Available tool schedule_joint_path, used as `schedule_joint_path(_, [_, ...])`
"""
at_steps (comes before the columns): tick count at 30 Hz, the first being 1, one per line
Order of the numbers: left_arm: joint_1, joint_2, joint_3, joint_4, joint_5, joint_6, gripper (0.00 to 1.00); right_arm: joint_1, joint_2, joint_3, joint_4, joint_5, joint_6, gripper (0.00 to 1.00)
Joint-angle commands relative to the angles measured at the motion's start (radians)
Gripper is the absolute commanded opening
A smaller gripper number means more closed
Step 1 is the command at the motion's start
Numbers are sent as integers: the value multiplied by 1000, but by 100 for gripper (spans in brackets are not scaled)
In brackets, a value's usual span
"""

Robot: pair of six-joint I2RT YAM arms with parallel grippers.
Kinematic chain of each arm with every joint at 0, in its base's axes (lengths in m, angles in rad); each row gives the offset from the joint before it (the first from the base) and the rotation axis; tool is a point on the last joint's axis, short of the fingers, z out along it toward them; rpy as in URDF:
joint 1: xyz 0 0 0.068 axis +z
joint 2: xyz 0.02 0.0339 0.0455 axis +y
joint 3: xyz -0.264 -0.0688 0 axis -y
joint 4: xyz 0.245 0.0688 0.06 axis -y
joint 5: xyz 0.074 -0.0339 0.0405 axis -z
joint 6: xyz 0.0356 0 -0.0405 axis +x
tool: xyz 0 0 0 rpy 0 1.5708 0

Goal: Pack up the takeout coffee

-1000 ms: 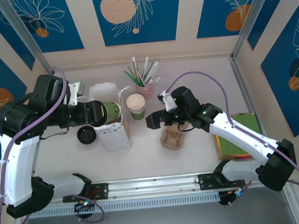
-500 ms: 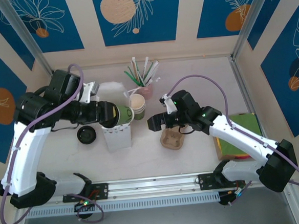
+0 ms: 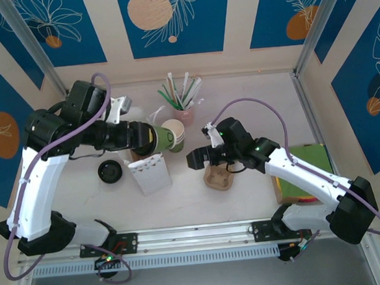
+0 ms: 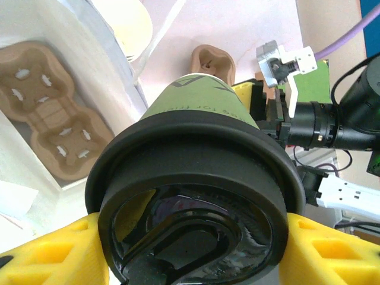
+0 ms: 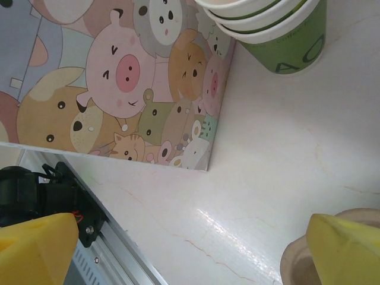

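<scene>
The takeout coffee (image 3: 156, 137), a green paper cup with a black lid (image 4: 196, 202), lies tipped on its side in my left gripper (image 3: 142, 136). The yellow fingers (image 4: 44, 255) are shut on the lid from both sides. The cup hangs above the right side of the white cartoon-print bag (image 3: 148, 173), its base much higher than the stack of lidless green cups (image 3: 174, 136). Inside the bag lies a brown pulp carrier (image 4: 50, 127). My right gripper (image 3: 198, 159) stands open over bare table right of the bag (image 5: 119, 77), nothing between its fingers (image 5: 35, 249).
A second brown pulp carrier (image 3: 218, 176) sits under the right wrist. A loose black lid (image 3: 109, 171) lies left of the bag. The pink cup of straws (image 3: 184, 110) stands behind the cup stack (image 5: 273, 29). Green and yellow sheets (image 3: 303, 174) lie at the right.
My left arm has carried the lidded cup to the right and away from me, toward the cup stack. The bag has shifted slightly. The right gripper has barely moved.
</scene>
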Motion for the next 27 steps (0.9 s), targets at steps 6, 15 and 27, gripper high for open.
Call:
schedule_joint_path(6, [-112,81,6,35,-60,-37,53,-15,-50,-13,-37,64,19,99])
schedule_joint_path(15, [-222,196,67,12,-154,-69,53,-99,-215,-103,-99,104,48,99])
schedule_joint_path(27, [-360,436,196,-136,-353,-133,52,-273,-439,-172,-218,100,80,99])
